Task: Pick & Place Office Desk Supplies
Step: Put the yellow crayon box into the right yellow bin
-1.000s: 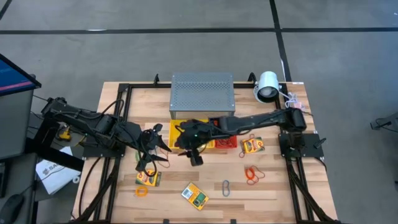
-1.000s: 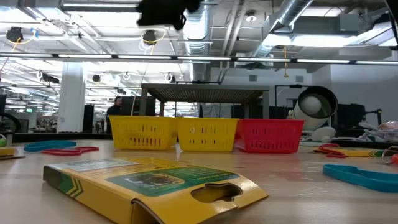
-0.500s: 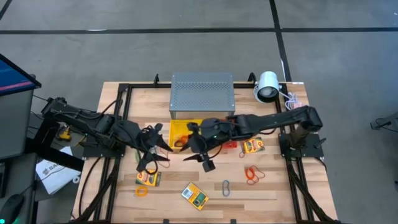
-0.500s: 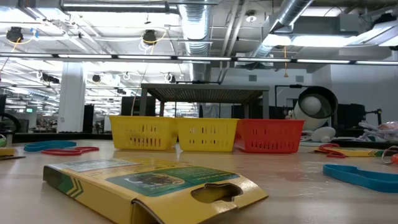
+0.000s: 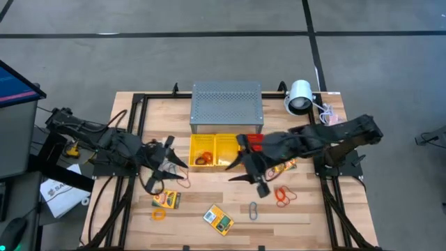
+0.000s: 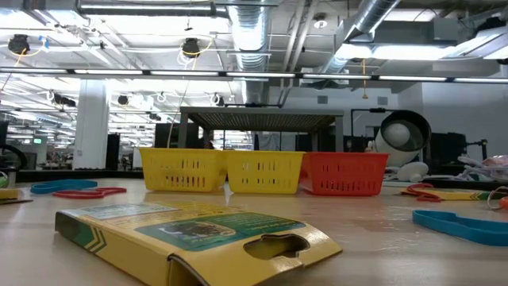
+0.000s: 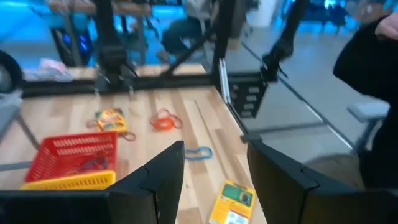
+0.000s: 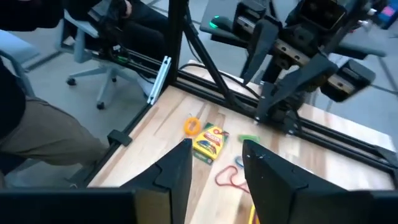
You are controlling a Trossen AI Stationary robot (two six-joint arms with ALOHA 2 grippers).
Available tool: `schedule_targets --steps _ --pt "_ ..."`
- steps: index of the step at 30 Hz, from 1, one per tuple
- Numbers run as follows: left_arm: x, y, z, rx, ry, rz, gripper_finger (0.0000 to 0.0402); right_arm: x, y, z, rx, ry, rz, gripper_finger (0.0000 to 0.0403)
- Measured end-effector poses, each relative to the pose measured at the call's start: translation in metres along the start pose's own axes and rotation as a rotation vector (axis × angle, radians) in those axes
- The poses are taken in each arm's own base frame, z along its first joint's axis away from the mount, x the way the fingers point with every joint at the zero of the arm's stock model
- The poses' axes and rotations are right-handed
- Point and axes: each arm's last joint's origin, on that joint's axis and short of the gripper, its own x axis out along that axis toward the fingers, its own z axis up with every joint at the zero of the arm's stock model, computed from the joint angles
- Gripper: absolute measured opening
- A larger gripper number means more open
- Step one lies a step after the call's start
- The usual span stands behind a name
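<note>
Supplies lie scattered on the wooden surface (image 5: 125, 209). At far left, an orange band (image 5: 159, 215) lies beside a card box (image 5: 167, 200). Left claw (image 5: 169, 166) hovers above that box, fingers parted, grasping nothing. Second box (image 5: 218, 218) lies at the front centre, with a blue-grey clip (image 5: 254, 210) to its right. Two yellow baskets (image 5: 215, 151) and a red basket (image 5: 255, 141) stand before the grey perforated box (image 5: 227, 106); one yellow basket holds orange bands. Right claw (image 5: 245, 177) hovers in front of the baskets, fingers apart and empty. Orange and red bands (image 5: 285, 194) lie right of it, below a third box (image 5: 284, 164).
</note>
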Motion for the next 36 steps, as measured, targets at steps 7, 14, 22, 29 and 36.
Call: schedule_targets --steps 7,14,22,29,36 --pt "-0.025 0.007 -0.034 -0.065 -0.167 -0.046 0.0172 -0.023 0.026 -0.003 0.019 0.095 -0.093 0.0121" --pt "-0.029 0.004 -0.054 -0.109 -0.189 -0.192 0.0172 -0.019 0.048 -0.026 0.041 0.202 -0.241 0.0123" --pt "-0.017 -0.006 -0.068 -0.208 -0.076 -0.294 0.0172 -0.013 0.057 -0.083 0.140 0.222 -0.387 0.0123" --pt "0.002 -0.014 -0.083 -0.321 0.061 -0.295 0.0172 0.000 0.056 -0.110 0.207 0.109 -0.385 0.0123" --pt "0.026 -0.023 -0.095 -0.367 0.150 -0.292 0.0172 0.041 0.062 -0.126 0.189 0.182 -0.335 0.0123"
